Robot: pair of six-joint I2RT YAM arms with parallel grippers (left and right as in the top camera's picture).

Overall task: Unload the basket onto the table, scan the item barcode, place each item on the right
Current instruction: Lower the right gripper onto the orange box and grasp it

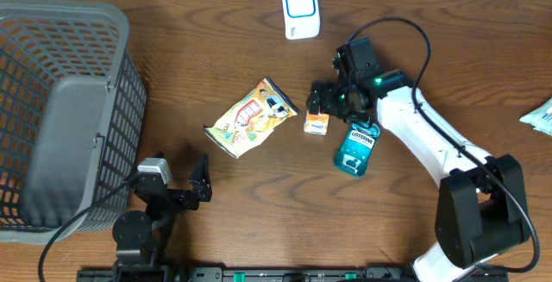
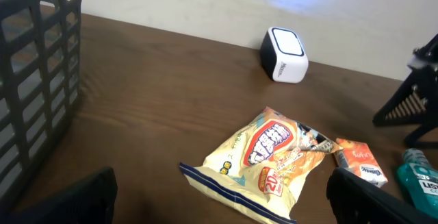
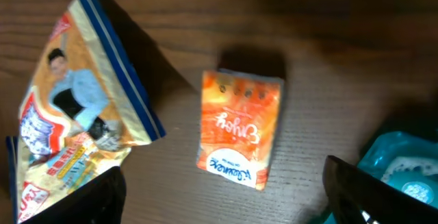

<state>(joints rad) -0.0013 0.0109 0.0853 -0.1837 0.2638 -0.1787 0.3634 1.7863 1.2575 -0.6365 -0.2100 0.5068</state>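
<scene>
Mid-table lies a small orange box (image 1: 316,124) (image 3: 239,128), flat on the wood. My right gripper (image 1: 330,101) (image 3: 229,196) hovers just over it, open, its dark fingers (image 3: 373,193) standing wide on either side of the box's near end and touching nothing. Left of the box is a yellow snack bag (image 1: 252,118) (image 2: 263,162) (image 3: 75,128); right of it a teal mouthwash bottle (image 1: 357,148) (image 3: 404,166). The white scanner (image 1: 300,9) (image 2: 284,54) stands at the table's far edge. My left gripper (image 1: 181,185) (image 2: 222,207) is held well above the table near the front edge, open and empty, facing the snack bag.
A large grey mesh basket (image 1: 60,118) (image 2: 34,66) fills the left side of the table. A pale packet (image 1: 539,116) pokes in at the right edge. The right arm (image 1: 431,140) stretches from the front right corner toward the middle.
</scene>
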